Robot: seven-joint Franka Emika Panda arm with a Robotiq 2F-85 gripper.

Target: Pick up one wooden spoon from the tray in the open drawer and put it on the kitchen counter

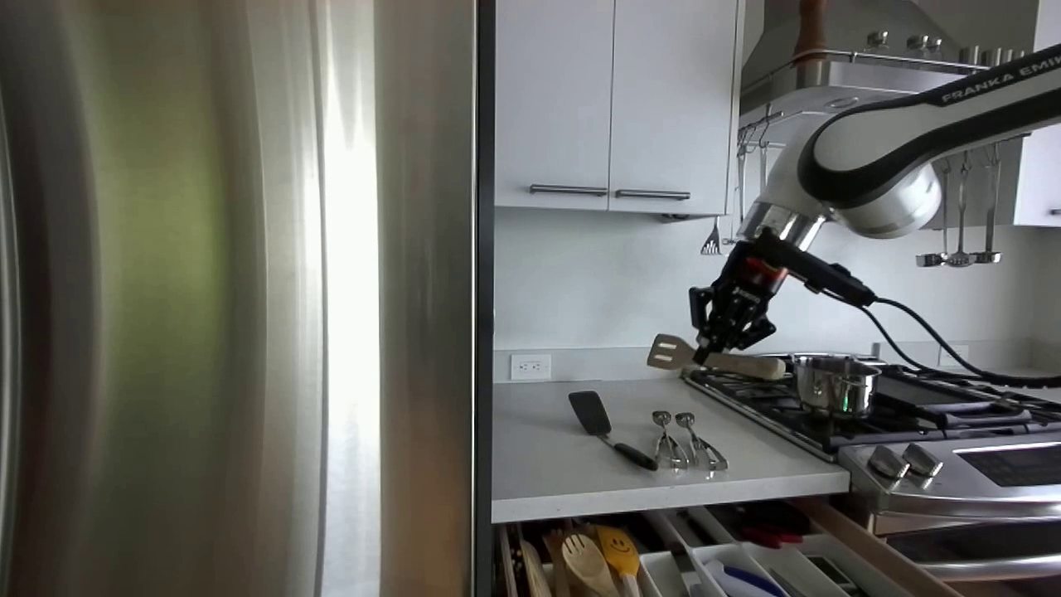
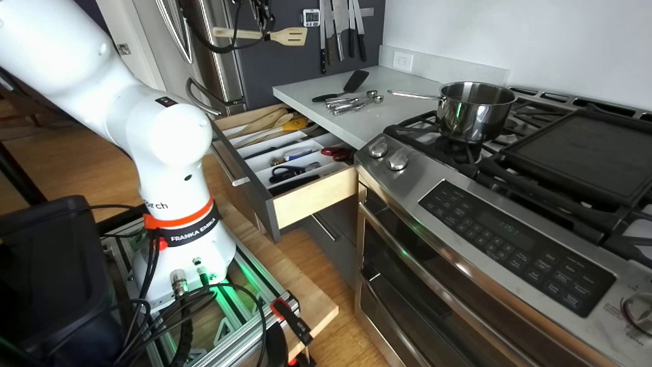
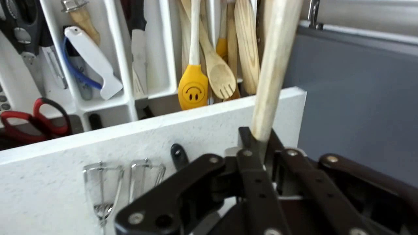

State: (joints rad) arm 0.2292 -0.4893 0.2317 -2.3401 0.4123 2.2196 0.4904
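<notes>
"FRANKA EMIKA", "Birch" lettered on white jointed robot arm (image 2: pixel 158 132) | black two-finger gripper (image 1: pixel 703 351) clenched on pale tan wooden spoon (image 1: pixel 735 363), flat-headed and slotted, held higher than smooth white kitchen counter (image 1: pixel 543 464) | in an exterior view alone: steel-bladed knives (image 2: pixel 340 20), handles down

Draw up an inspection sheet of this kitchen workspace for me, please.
Surface: white kitchen counter, flat, with utensils lying on it.
Job's things: slotted wooden utensil held in the air; drawer open, with the compartmented white tray inside.
Clutter: black spatula and two metal scoops on the counter; yellow smiley-faced utensil, wooden fork and red-handled scissors in the drawer.
Gripper: shut on the wooden utensil near its slotted head.
Cables: black cable trails from the arm, passing the stove in an exterior view, contact unclear; more cables around the arm's base.
Surroundings: metal pot on the stove, stainless fridge, knives on a dark panel.
</notes>
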